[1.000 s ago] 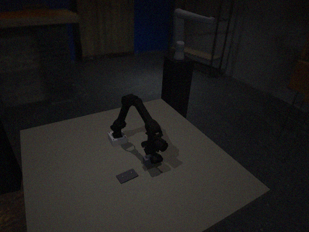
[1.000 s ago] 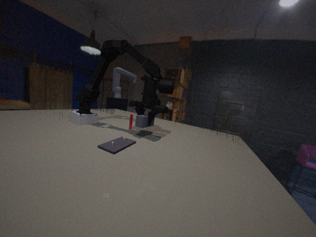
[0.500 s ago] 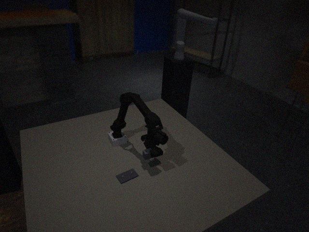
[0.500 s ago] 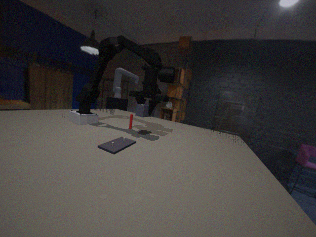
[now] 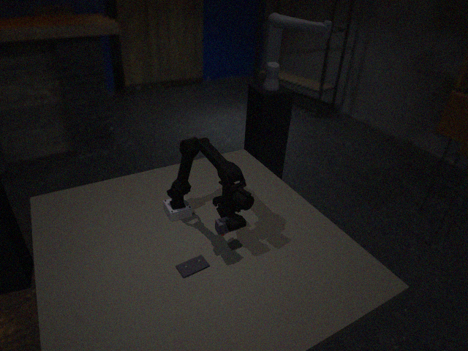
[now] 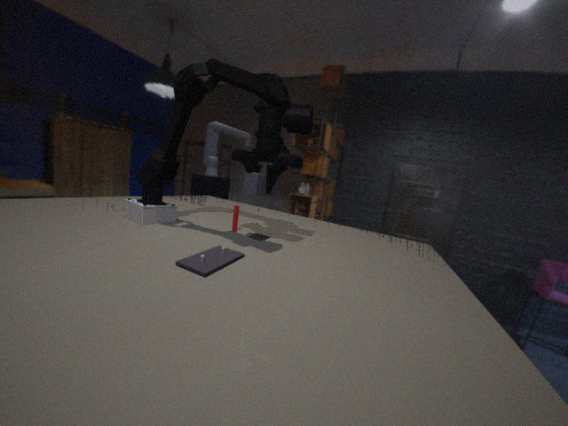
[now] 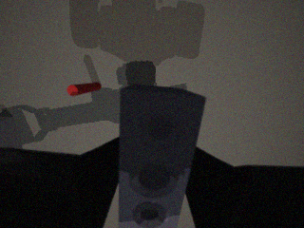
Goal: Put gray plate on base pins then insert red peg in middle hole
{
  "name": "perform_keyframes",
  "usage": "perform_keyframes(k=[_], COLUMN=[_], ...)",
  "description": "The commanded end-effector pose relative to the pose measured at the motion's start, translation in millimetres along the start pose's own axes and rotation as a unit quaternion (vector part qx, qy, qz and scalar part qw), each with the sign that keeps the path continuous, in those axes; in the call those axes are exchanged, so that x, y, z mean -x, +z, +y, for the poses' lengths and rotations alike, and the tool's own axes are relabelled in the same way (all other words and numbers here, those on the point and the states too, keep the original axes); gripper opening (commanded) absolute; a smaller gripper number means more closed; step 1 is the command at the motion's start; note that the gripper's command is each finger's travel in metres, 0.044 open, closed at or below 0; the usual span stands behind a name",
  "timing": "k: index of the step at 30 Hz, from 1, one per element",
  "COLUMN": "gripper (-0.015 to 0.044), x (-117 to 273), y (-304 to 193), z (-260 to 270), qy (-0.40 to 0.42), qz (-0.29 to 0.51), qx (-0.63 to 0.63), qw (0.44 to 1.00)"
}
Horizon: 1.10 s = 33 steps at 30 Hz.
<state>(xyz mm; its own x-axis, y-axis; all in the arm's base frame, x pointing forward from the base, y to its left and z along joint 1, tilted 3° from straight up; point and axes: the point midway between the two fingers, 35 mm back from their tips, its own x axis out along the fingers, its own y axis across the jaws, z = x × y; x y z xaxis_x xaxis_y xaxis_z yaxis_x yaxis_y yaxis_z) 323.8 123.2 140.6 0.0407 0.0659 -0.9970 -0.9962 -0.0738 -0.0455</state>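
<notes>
My gripper (image 6: 262, 179) (image 7: 152, 140) is shut on the gray plate (image 5: 221, 225) (image 6: 253, 184) (image 7: 159, 119) and holds it well above the table. Two round holes show on the plate's lower part in the wrist view. The dark flat base (image 5: 194, 268) (image 6: 201, 268) lies on the table, nearer the exterior camera than the gripper. Its two short pale pins stand bare. The red peg (image 6: 235, 218) (image 7: 85, 88) stands upright on the table, lower than the plate and to the plate's left in the wrist view. Only a speck of it shows in the top view.
The arm's white mount (image 5: 179, 213) (image 6: 151, 213) stands on the pale table (image 5: 113, 295) (image 6: 320, 330), behind the peg and base in the exterior view. Shadows of the arm fall around the peg. A dark pedestal (image 5: 268, 130) stands beyond the table's far edge.
</notes>
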Motion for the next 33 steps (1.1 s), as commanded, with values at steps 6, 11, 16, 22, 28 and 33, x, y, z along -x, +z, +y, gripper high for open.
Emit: perform_keyframes(k=[6,11,16,22,28,33], gripper=[0.0000,0.0000,0.0000,0.0000,0.0000,0.0000], x=[-4,-12,-19,-27,-36,-43], y=[-19,-33,-47,-64,-82,-97], z=[-7,-12,-16,-20,-23,-24], qy=[-0.006,-0.005,-0.005,-0.005,-0.004,-0.003], qz=[0.006,0.007,0.007,0.008,0.008,0.009], qx=[-0.007,0.000,0.007,0.016,0.024,0.029], qw=[1.000,1.000,1.000,1.000,1.000,1.000])
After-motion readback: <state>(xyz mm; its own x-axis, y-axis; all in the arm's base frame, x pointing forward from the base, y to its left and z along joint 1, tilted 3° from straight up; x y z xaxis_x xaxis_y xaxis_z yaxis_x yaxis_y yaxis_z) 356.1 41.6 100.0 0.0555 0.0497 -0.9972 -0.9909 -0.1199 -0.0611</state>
